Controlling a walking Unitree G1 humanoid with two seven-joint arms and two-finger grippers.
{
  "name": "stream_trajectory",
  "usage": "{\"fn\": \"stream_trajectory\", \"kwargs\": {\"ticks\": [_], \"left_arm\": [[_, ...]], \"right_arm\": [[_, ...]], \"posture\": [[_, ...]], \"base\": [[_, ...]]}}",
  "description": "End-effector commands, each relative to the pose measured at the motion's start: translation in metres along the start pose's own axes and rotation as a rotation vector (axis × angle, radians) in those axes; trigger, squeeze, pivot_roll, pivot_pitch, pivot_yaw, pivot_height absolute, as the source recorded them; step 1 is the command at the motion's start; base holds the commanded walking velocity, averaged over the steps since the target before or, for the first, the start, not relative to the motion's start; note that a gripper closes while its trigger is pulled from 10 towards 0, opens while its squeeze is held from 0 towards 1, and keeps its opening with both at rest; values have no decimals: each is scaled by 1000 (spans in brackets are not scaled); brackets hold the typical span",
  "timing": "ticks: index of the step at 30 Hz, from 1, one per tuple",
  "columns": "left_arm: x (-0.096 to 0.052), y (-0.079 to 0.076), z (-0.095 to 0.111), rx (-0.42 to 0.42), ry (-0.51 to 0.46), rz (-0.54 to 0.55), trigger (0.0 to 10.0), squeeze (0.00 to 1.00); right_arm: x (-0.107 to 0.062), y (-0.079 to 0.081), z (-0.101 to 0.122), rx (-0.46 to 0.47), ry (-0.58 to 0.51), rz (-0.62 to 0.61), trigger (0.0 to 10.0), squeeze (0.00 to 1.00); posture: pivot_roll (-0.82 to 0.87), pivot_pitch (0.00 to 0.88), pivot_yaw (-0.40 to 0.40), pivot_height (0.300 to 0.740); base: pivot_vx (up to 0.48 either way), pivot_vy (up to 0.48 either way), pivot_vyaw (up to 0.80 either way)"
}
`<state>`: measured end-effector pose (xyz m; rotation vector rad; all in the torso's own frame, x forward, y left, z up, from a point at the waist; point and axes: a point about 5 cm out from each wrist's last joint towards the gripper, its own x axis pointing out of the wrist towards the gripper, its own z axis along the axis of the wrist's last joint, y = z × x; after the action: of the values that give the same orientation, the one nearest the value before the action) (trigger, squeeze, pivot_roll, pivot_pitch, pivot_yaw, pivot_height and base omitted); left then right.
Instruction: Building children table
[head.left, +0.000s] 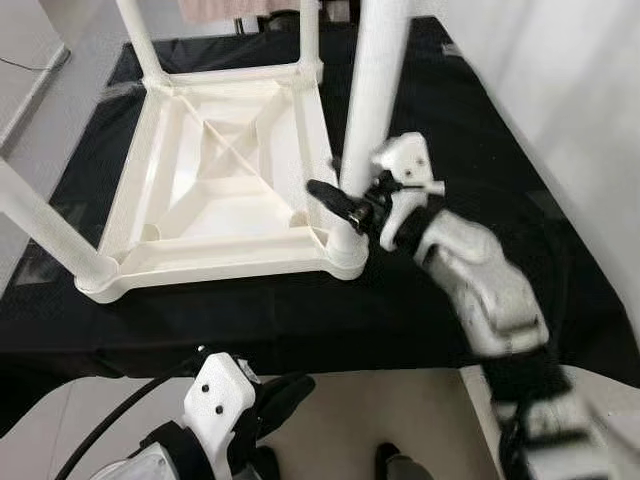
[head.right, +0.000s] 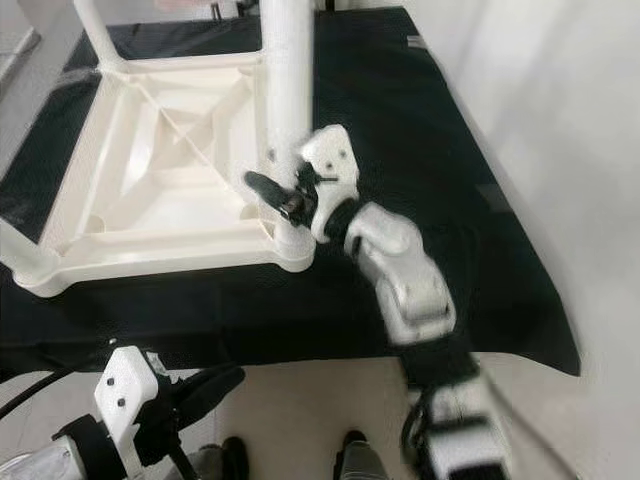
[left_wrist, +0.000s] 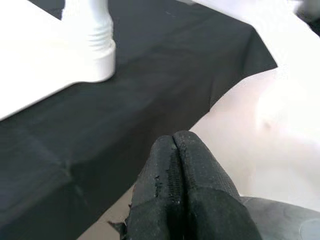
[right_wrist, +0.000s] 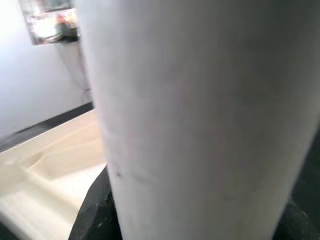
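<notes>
1. My left gripper (head.left: 290, 392) hangs idle, fingers pressed together, empty.
2. The tabletop (head.left: 225, 190) lies upside down on the black cloth (head.left: 450, 300), exposing corner sockets.
3. My right gripper (head.left: 345, 205) clamps the near-right leg (head.left: 380, 90), keeping it upright in its socket.

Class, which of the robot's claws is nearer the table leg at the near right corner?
The right claw is nearer, clasping the table leg. The left claw hangs in front of the black-covered surface's edge.
</notes>
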<state>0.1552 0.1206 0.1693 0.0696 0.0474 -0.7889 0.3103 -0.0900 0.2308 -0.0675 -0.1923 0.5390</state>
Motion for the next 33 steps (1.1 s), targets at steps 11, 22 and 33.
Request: {"fn": "stream_trajectory", "kwargs": {"ticks": [11, 22, 33], "left_arm": [[1, 10, -9, 8, 30, 16, 10000, 0], [7, 23, -12, 33, 14, 54, 10000, 0], [7, 49, -4, 108, -20, 185, 10000, 0]], "right_arm": [[-3, 49, -58, 112, 307, -220, 10000, 0], [-4, 51, -55, 67, 339, -286, 10000, 0], [-10, 59, -64, 11, 358, -175, 10000, 0]], "posture": [[18, 236, 38, 740], [14, 190, 31, 740], [9, 150, 29, 740]], "base": [[0, 0, 0], [0, 0, 0], [0, 0, 0]]}}
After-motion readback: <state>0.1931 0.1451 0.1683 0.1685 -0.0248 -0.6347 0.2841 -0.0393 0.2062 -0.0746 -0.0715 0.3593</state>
